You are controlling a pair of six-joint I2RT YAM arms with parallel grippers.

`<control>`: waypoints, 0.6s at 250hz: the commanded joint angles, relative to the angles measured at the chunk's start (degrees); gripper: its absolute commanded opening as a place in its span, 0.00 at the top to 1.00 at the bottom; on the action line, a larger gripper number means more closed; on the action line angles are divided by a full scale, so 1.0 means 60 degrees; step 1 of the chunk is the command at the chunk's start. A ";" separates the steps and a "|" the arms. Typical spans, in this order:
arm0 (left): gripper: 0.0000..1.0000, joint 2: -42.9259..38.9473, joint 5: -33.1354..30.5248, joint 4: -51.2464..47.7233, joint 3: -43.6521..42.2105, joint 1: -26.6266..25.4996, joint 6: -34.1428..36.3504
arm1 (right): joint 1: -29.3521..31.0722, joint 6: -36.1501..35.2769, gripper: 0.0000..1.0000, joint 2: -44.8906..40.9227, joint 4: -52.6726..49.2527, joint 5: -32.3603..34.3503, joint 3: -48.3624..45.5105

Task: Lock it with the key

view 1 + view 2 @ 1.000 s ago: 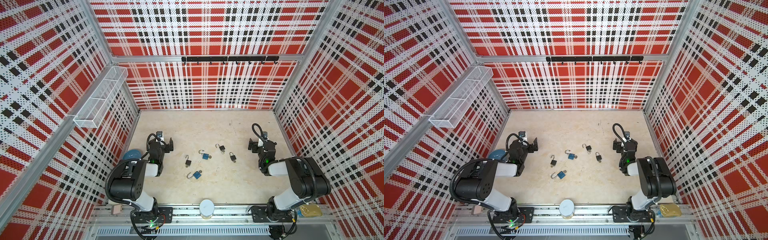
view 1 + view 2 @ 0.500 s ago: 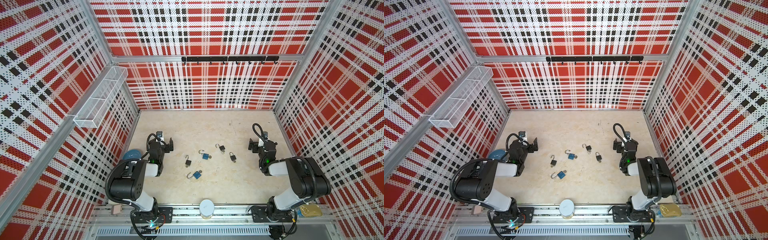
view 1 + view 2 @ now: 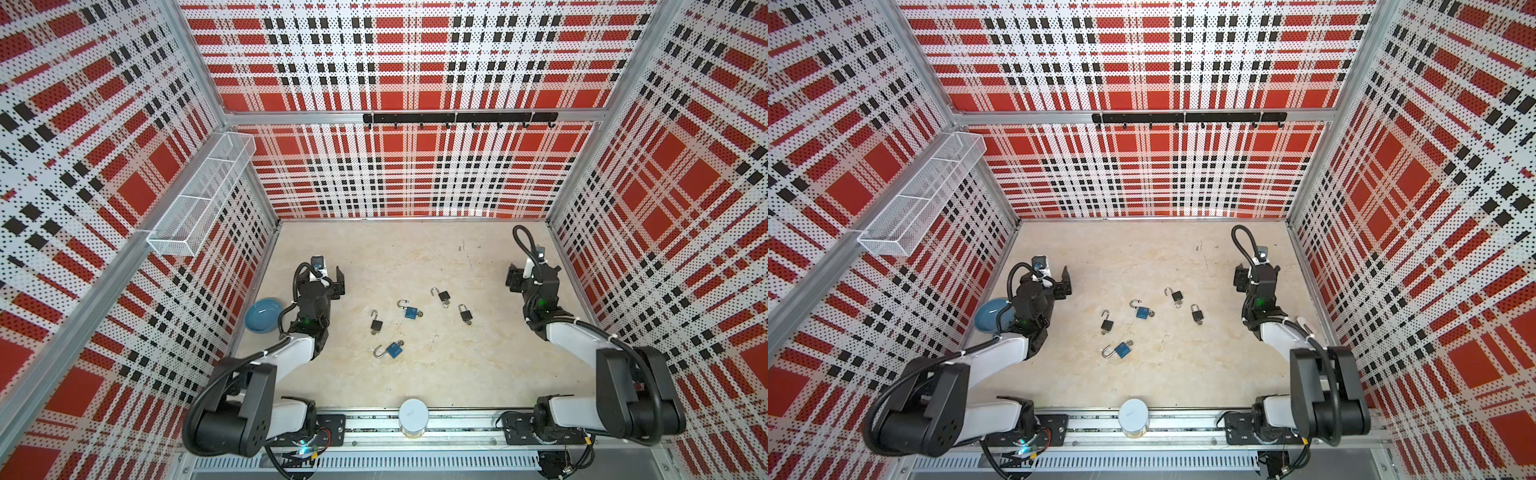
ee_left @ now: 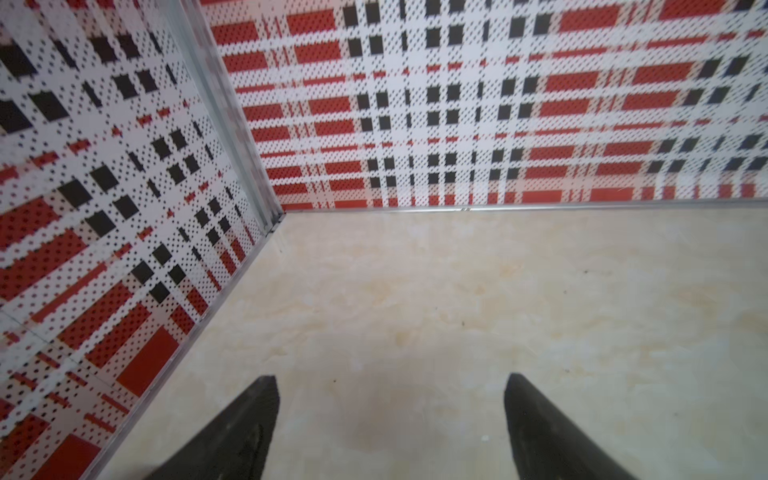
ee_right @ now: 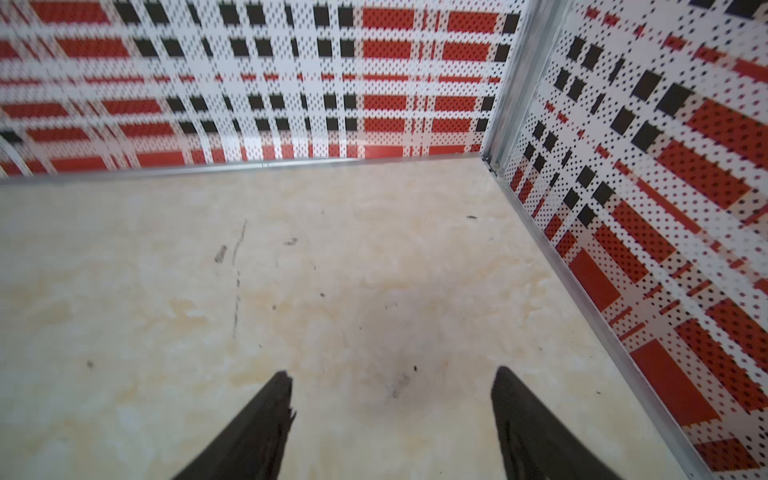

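Several padlocks lie loose mid-floor in both top views, most with shackles swung open: a black one [image 3: 376, 325], a blue one [image 3: 410, 311], a second blue one [image 3: 392, 350] nearer the front, and two more black ones [image 3: 443, 296] [image 3: 466, 314]. A small silver key [image 3: 420, 313] seems to stick out of the blue lock's base. My left gripper [image 3: 332, 277] [image 4: 390, 378] hovers open over bare floor, left of the locks. My right gripper [image 3: 515, 281] [image 5: 390, 374] hangs open over bare floor to their right. Neither wrist view shows a lock.
A blue bowl [image 3: 262, 314] sits against the left wall beside the left arm. A white jar [image 3: 413, 417] stands on the front rail. A wire basket [image 3: 199, 199] hangs on the left wall and a black hook rail [image 3: 457, 118] on the back wall.
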 commanded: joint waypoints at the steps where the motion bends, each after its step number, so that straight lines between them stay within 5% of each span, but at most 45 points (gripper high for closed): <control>1: 0.15 -0.0729 -0.0892 -0.2793 0.1246 -0.0580 -0.0940 | 0.0812 0.0624 0.27 -0.0533 -0.2986 0.0630 0.0541; 55: 0.16 -0.1419 0.0161 -0.6650 0.2861 -0.0826 -0.3071 | 0.2553 0.1464 0.34 -0.0792 -0.5221 -0.0162 0.1102; 150: 0.14 -0.2403 0.1647 -0.7511 0.2798 -0.1206 -0.3638 | 0.3402 0.2473 0.41 -0.0349 -0.5964 -0.1352 0.0727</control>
